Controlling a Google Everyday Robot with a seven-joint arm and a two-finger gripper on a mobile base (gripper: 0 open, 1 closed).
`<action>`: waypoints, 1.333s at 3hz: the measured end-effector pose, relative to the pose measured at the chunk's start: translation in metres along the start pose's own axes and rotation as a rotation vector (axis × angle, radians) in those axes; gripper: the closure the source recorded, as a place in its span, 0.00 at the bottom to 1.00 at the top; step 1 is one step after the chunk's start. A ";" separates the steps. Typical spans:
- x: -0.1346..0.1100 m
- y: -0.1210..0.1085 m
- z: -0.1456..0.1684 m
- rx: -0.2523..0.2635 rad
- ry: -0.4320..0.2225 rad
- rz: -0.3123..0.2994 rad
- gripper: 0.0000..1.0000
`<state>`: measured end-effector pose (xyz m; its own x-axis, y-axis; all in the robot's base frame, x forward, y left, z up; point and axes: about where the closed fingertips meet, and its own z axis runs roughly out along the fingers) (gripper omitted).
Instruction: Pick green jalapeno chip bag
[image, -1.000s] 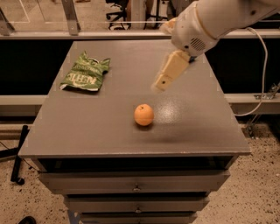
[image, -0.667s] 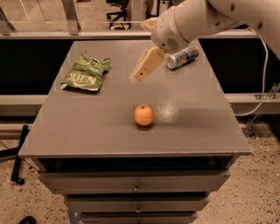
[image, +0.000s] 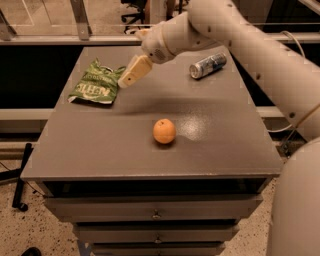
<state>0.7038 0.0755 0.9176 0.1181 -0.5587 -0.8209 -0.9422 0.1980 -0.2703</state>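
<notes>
The green jalapeno chip bag (image: 95, 83) lies flat at the left rear of the grey table top (image: 210, 145), crinkled, with white lettering. My gripper (image: 125, 82) hangs just to the right of the bag, its tan fingers pointing down and left toward the bag's right edge, a little above the table. It holds nothing that I can see. My white arm reaches in from the upper right.
An orange (image: 164, 131) sits near the middle of the table. A silver drink can (image: 207, 65) lies on its side at the right rear. Drawers run below the table front. A glass railing stands behind the table.
My gripper has swept left across the table, from above the orange's right side to beside the chip bag. The can has come into view behind the arm.
</notes>
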 end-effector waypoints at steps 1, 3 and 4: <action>0.008 -0.012 0.056 -0.025 -0.025 0.065 0.00; 0.023 -0.011 0.105 -0.051 -0.025 0.112 0.15; 0.020 -0.012 0.111 -0.042 -0.039 0.112 0.38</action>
<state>0.7524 0.1509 0.8485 0.0223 -0.5029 -0.8640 -0.9625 0.2231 -0.1547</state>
